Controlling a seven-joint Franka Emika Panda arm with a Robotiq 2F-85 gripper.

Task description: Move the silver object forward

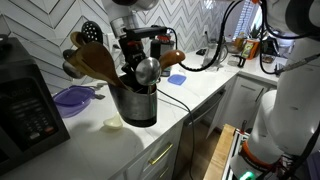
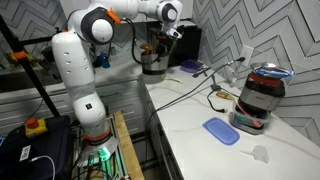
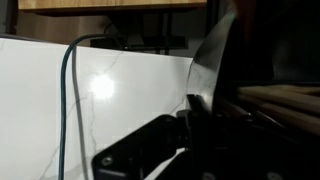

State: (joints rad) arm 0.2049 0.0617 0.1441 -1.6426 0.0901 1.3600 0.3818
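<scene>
The silver object (image 1: pixel 138 106) is a shiny metal crock holding wooden spoons, a ladle and black spatulas. It is held just above the white counter in both exterior views, and is small and far off in one of them (image 2: pixel 153 66). My gripper (image 1: pixel 138 68) comes down from above among the utensils, also seen in an exterior view (image 2: pixel 160 47). In the wrist view its dark fingers (image 3: pixel 190 115) close on the crock's shiny wall (image 3: pixel 207 68), one finger outside the rim. The inner finger is hidden in shadow.
A black appliance (image 1: pixel 25 110) stands beside the crock, with a purple lid (image 1: pixel 70 98) behind and a small white piece (image 1: pixel 113 124) in front. A blue lid, cables and a black-and-red appliance (image 2: pixel 262 95) lie along the counter. The counter's front edge (image 1: pixel 165 135) is close.
</scene>
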